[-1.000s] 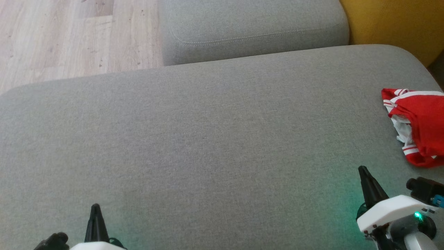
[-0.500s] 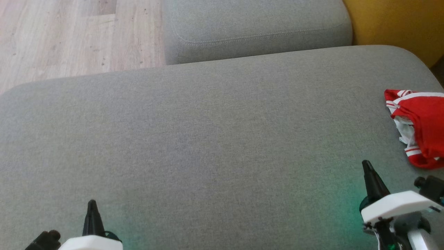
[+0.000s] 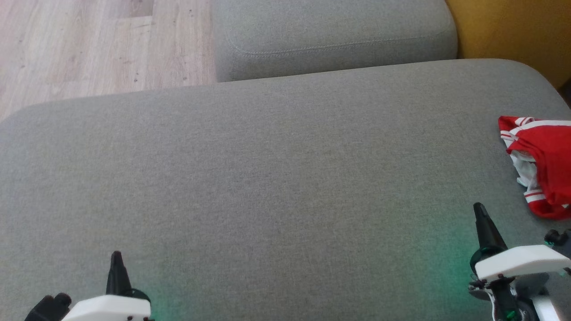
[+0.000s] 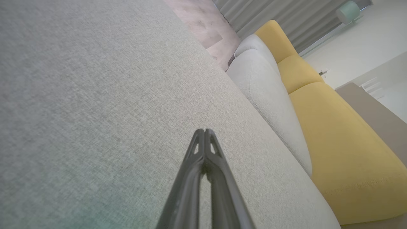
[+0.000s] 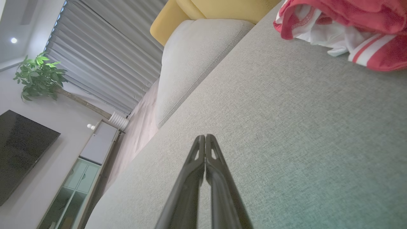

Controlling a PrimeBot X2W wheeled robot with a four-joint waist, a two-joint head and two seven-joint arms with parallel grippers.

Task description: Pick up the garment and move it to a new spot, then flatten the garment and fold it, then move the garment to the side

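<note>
"When you look at the near edge, what are the two grippers doing?" asks one.

"The left gripper [image 3: 117, 255] is low at the near left. Its two dark fingers are pressed together with nothing in them. The right gripper [image 3: 478, 207] is at the near right, pressed together too, and it holds nothing. Both point out over the big grey cushion [image 3: 285, 178]."

"And where is the garment?"

"The red and white garment [image 3: 546, 151] lies on that cushion at the right side, a bit farther than the right gripper and not touching it. Part of it runs off the picture. It is in a soft heap, with a white bit poking out."

"So is the job done?"

"I can't be sure. It is at the side, like the job wants at the end. But it does not look flat or neatly folded. It could be waiting to be picked up, or put aside after a messy fold. Farther off are a small grey cushion [image 3: 334, 35] and the wood floor [image 3: 89, 44]."
</note>
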